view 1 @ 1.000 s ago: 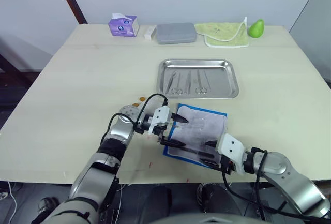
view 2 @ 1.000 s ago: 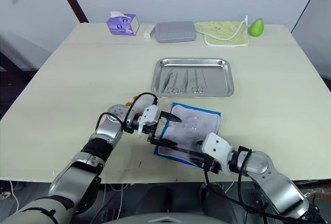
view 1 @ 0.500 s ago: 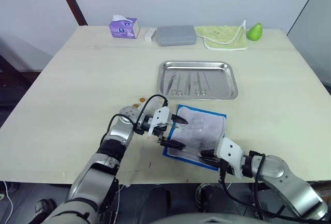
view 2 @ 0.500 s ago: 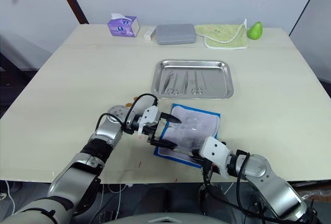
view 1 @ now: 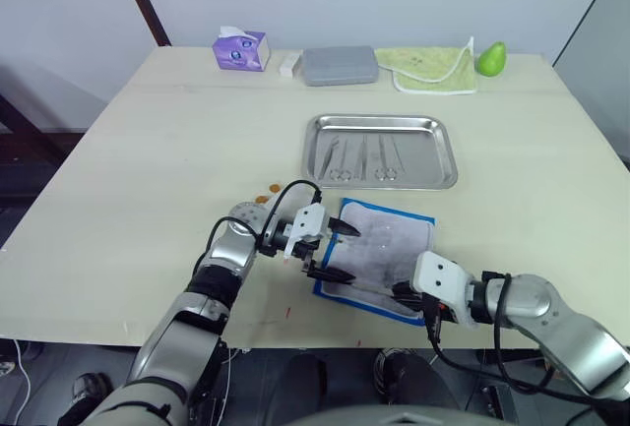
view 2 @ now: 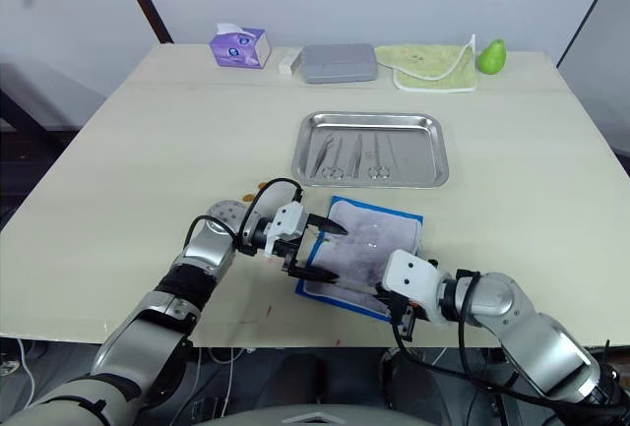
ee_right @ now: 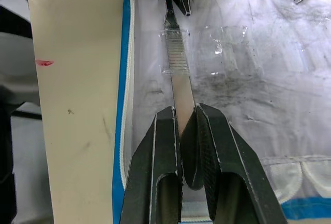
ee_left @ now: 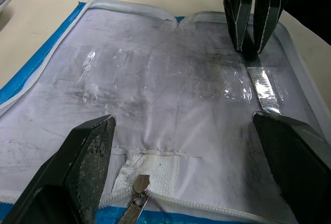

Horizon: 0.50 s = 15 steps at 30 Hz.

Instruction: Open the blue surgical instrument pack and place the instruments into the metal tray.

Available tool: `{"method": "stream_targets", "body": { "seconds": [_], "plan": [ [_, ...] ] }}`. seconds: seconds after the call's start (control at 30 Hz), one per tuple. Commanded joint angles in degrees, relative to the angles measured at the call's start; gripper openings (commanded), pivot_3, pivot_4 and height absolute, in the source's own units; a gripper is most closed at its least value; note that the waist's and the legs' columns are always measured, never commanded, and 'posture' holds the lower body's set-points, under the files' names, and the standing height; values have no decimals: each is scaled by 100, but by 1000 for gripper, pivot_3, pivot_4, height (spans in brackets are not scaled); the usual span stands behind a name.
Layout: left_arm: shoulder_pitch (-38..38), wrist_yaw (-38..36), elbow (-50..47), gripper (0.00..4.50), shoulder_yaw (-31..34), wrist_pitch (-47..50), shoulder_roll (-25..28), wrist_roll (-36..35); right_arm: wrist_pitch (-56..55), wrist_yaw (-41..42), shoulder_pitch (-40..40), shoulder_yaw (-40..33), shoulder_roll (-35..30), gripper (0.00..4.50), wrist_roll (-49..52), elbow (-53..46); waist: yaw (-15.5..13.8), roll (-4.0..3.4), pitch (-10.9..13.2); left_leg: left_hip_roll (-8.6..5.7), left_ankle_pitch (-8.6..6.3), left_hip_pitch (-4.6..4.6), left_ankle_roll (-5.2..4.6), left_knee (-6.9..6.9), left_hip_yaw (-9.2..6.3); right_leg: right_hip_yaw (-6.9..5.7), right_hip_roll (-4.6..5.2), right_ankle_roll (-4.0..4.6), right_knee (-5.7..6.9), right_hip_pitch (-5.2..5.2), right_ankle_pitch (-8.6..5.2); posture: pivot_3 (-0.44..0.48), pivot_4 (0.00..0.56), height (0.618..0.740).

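The blue surgical instrument pack [view 1: 377, 256] is lying unfolded on the desk [view 1: 148, 170]. Several slim steel instruments [view 1: 359, 155] are resting in the shiny metal tray [view 1: 378, 152]. The right pincer [ee_right: 183, 136] is gripping the last flat tool [ee_right: 178, 74]; the left pincer [view 1: 333, 253] is gaping open.

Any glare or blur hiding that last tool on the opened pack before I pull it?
Right wrist view: the flat instrument reads clearly between the right gripper fingers; clear film over the pack lining glints mildly. Left wrist view: the left gripper fingers are soft, and the tool's ridged end shines. Head views: the metal tray reflects, dimming its contents.
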State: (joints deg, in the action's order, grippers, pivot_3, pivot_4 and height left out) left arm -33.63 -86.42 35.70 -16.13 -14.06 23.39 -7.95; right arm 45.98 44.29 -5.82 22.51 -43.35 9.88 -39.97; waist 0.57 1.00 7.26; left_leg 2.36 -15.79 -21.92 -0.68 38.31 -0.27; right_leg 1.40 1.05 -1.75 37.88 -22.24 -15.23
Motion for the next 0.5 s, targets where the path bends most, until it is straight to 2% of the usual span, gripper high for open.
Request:
{"method": "stream_targets", "body": {
  "seconds": [0.03, 0.5],
  "plan": [
    [152, -20, 124, 4500, -207, 114, 14, 238, 561, 16, -393, -98, -82, 14, 146, -390, 1, -3, 3, 0, 0, -1, 0, 0, -1, -1, 0, 0, 0, -1, 0, 0, 150, 736],
    [205, 10, 78, 4500, -222, 138, 27, 249, 1804, 67, -1271, -125, -385, 14, 664, -955, 0, -19, 16, -1, 0, -8, 0, 1, -9, -5, 4, -1, 0, -7, 1, 0, 150, 736]
  ]
}}
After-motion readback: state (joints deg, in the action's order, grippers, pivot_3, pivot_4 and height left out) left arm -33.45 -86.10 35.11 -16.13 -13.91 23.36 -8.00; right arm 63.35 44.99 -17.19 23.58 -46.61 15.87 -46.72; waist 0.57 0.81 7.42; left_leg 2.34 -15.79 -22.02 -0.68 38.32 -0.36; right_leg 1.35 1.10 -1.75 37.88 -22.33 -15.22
